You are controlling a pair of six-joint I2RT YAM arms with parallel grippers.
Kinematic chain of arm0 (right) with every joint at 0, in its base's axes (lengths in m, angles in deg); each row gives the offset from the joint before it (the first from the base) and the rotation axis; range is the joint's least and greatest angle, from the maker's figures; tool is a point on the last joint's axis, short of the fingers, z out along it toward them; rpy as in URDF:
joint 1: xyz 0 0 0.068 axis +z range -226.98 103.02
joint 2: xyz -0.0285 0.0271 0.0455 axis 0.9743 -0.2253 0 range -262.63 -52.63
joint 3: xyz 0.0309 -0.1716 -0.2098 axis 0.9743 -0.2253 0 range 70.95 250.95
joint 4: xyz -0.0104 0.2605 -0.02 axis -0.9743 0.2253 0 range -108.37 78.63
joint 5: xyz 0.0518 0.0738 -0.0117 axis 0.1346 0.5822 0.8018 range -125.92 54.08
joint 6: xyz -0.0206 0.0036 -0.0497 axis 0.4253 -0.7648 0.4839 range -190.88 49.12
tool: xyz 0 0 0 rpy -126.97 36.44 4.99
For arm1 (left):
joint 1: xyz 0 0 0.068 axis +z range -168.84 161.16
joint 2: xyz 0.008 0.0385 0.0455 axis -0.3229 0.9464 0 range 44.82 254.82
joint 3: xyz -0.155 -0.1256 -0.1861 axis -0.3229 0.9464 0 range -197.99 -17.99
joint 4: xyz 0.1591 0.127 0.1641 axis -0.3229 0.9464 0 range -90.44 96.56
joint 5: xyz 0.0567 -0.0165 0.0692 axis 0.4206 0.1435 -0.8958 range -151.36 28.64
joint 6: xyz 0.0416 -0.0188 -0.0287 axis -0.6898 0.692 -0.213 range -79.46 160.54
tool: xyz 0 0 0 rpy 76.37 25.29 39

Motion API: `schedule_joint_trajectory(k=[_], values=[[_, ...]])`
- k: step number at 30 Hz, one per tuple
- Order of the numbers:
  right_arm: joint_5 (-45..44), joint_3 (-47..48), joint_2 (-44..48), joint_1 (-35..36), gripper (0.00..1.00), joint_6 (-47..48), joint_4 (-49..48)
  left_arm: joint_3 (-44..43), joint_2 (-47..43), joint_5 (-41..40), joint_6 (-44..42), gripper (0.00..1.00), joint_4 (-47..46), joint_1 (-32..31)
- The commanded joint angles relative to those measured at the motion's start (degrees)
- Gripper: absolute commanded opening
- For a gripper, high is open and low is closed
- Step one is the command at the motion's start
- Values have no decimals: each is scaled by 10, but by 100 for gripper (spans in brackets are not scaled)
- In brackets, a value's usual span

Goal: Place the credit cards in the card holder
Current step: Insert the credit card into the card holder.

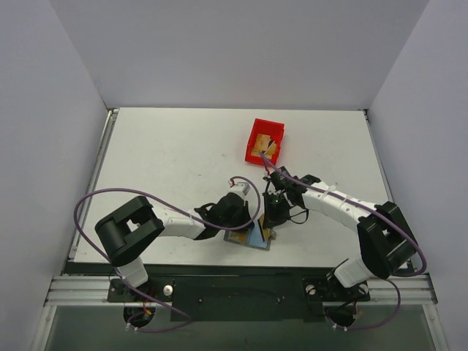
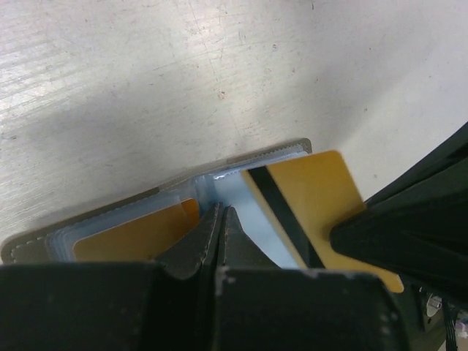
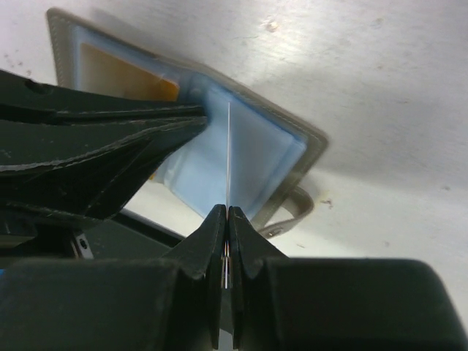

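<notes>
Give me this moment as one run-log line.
left gripper: shut, tips on open card holder | right gripper: shut on credit card | second card already pocketed

Red plastic bin (image 1: 257,133) on white table (image 1: 175,161), far side, right of centre.

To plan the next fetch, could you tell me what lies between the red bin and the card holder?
The top view shows the right hand, shut on a credit card, and its wrist lying between the red bin and the card holder.
</notes>
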Motion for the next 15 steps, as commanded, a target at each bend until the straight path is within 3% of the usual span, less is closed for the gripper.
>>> schedule_joint_trajectory(k=[1, 4, 9, 15], values=[[102, -25, -2, -17, 0, -5, -43, 2, 21, 16, 10, 0, -14, 2], [125, -37, 19, -31, 0, -13, -66, 7, 23, 20, 12, 0, -21, 5], [15, -20, 59, -38, 0, -15, -12, 11, 19, 20, 11, 0, -21, 9], [-13, -20, 51, -38, 0, -33, 24, 14, 5, 20, 10, 0, -14, 10]])
